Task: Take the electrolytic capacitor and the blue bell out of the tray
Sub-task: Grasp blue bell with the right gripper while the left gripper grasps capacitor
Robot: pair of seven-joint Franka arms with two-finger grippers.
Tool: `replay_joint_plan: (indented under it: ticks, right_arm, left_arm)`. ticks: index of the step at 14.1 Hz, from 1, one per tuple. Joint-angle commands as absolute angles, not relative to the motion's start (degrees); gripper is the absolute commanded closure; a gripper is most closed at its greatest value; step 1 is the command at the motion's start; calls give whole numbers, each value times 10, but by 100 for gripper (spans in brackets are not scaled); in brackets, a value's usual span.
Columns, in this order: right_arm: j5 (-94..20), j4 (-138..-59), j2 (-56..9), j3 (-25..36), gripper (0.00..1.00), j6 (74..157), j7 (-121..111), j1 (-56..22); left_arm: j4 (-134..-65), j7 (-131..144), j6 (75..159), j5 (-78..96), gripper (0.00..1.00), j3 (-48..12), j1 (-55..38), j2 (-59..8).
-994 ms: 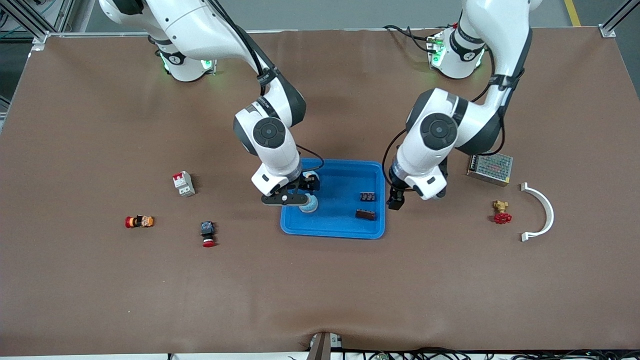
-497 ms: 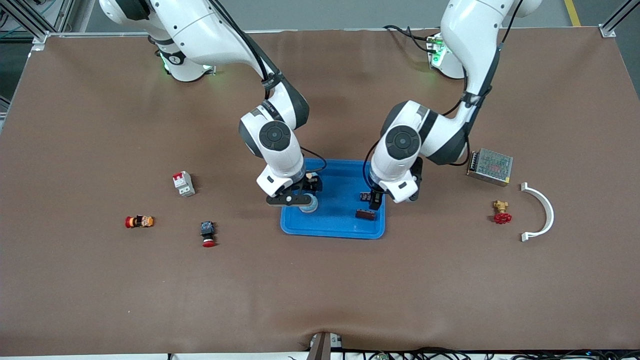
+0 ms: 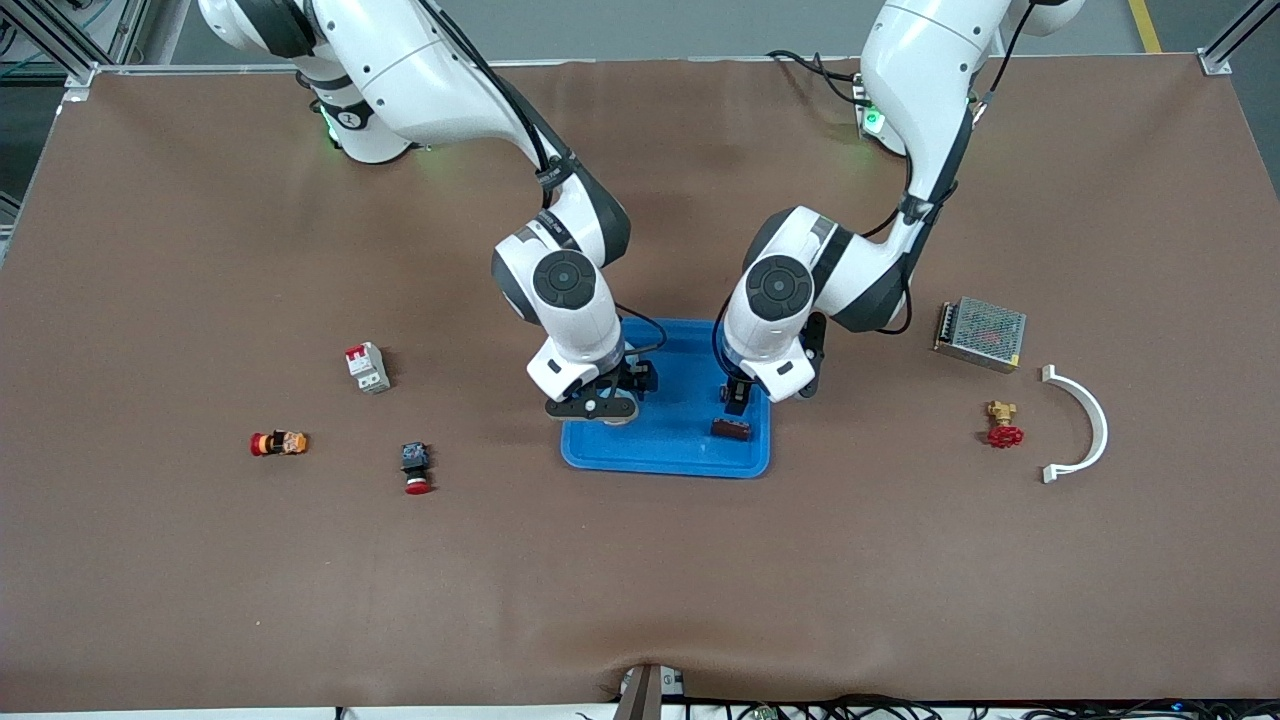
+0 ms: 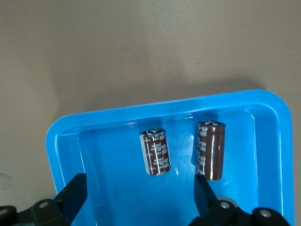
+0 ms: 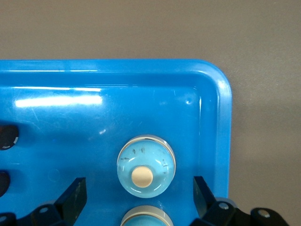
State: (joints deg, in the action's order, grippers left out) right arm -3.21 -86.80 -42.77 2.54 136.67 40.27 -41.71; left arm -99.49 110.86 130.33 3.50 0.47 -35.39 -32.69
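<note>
— Capacitors point(image 4: 156, 152) and bells point(image 5: 146, 171)? 
— Both lying in blue tray point(image 3: 680, 455), mid-desk. 
— Grippers? 
— Left gripper point(image 4: 141, 200) released over capacitors; right gripper point(image 5: 140, 197) released over bells.

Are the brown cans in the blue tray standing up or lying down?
Lying down. In the left wrist view both capacitors rest on their sides on the floor of the blue tray, side by side, not touching.

A wide brown matte-covered desk point(image 3: 200, 580) fills the view under even light. Grey floor point(image 3: 640, 25) shows past its top edge, with aluminium frame posts point(image 3: 50, 45) at the corners.
</note>
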Motion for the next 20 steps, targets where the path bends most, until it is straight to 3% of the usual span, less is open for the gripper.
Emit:
replay_joint_plan:
  ticks: [1, 20]
  right_arm:
    - [-33, -846, -445, 32, 0, 1367, 415, -425]
    - [-28, -835, -493, 33, 0, 1414, 415, -431]
  left_arm:
    - [-1000, 1124, 1310, 22, 0, 8, -352, -323]
    - [-987, 1165, 1364, 0, 0, 11, -353, -374]
